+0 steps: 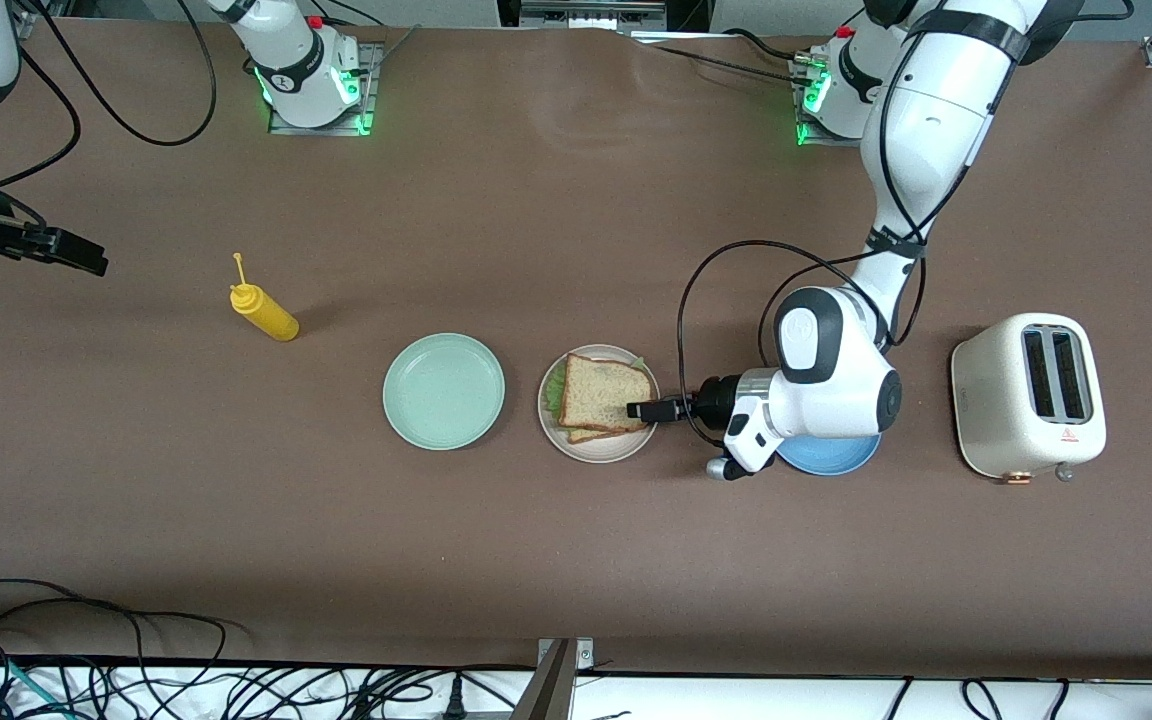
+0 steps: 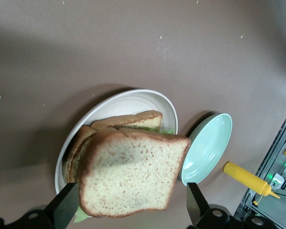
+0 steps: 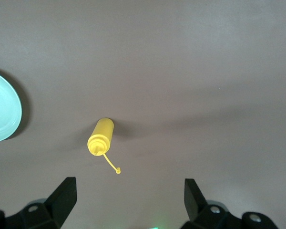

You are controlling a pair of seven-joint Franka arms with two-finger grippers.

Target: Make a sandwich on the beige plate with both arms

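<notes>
The left gripper (image 1: pixel 644 410) hangs over the edge of the beige plate (image 1: pixel 553 428) that faces the left arm's end of the table, its jaws spread wide with one finger (image 2: pixel 66 208) on each flank of the top slice and neither pressing it, so the bread lies released. The sandwich (image 1: pixel 604 398) sits on that plate: the top slice is skewed over the lower one, its corner overhanging, and ruffled lettuce (image 1: pixel 556 386) pokes out at the side toward the mint green plate (image 1: pixel 443 391). The two plates stand just beside each other with a narrow strip of brown table (image 1: pixel 576 560) between their rims. Under the left arm's wrist a blue plate (image 1: pixel 829 456) shows only as a crescent, and near it, toward the left arm's end, stands a cream toaster (image 1: pixel 1028 396). The right gripper (image 1: pixel 71 250) waits with jaws wide apart, holding nothing, over bare table at the right arm's end, with the yellow squeeze bottle (image 1: pixel 263 309) standing upright near it. A broad open band of tabletop runs below the plates toward the front camera.
</notes>
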